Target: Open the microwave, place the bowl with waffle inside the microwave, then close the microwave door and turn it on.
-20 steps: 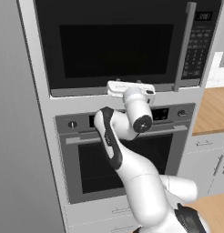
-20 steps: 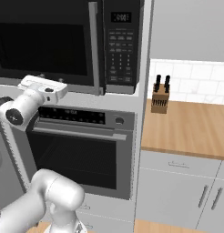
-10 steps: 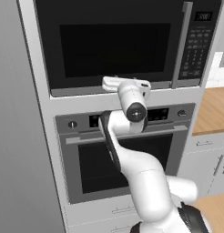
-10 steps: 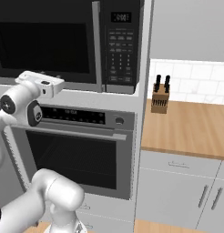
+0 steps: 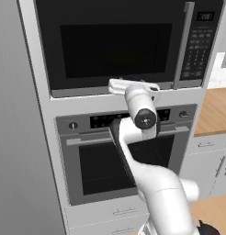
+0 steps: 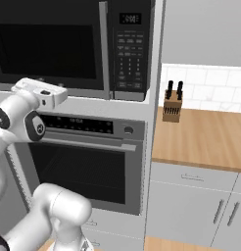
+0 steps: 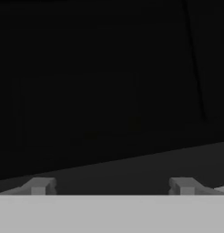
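Note:
The black microwave (image 5: 115, 46) is built in above the oven, and its microwave door (image 6: 44, 44) is shut. A silver vertical handle (image 5: 183, 46) runs along the door's right side, beside the keypad (image 6: 130, 49). My white hand (image 5: 132, 87) sits at the door's lower edge, well left of the handle. In the hand view my gripper (image 7: 110, 186) is open with nothing between its fingertips (image 7: 38, 185), facing dark glass. The bowl is out of view.
A stainless oven (image 5: 124, 156) with a horizontal handle sits right below the microwave, behind my arm. To the right, a wooden counter (image 6: 205, 137) carries a knife block (image 6: 172, 104). White cabinet drawers (image 6: 191, 196) stand under the counter.
The hand has stayed by the door's lower edge, nudging slightly left and back. The wrist has turned a little. The door was slightly ajar and is now shut.

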Controlling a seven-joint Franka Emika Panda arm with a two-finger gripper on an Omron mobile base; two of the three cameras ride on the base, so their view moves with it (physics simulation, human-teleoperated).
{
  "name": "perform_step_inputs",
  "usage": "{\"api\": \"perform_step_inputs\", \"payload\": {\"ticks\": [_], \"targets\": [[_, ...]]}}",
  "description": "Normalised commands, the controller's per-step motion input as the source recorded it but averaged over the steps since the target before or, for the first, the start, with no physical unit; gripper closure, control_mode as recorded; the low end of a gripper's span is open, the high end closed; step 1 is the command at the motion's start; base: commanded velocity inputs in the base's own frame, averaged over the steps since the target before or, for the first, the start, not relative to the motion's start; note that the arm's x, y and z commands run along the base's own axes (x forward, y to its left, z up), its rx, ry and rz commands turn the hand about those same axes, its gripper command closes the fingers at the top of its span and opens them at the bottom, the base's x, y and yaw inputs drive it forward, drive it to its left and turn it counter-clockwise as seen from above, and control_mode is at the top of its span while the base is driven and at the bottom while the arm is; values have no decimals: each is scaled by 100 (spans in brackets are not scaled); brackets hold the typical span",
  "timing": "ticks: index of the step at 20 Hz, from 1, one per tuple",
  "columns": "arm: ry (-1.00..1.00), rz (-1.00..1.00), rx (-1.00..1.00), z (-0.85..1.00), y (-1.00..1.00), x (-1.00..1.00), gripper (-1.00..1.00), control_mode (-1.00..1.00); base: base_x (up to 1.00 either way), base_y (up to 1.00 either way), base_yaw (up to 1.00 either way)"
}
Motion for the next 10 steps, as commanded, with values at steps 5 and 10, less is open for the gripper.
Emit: {"api": "perform_step_inputs", "payload": {"ticks": [5,10], "targets": [[3,0,-1,37,-68,-83,-100,-100,0,0,0],[22,4,-1,38,-73,-42,-100,-100,0,0,0]]}}
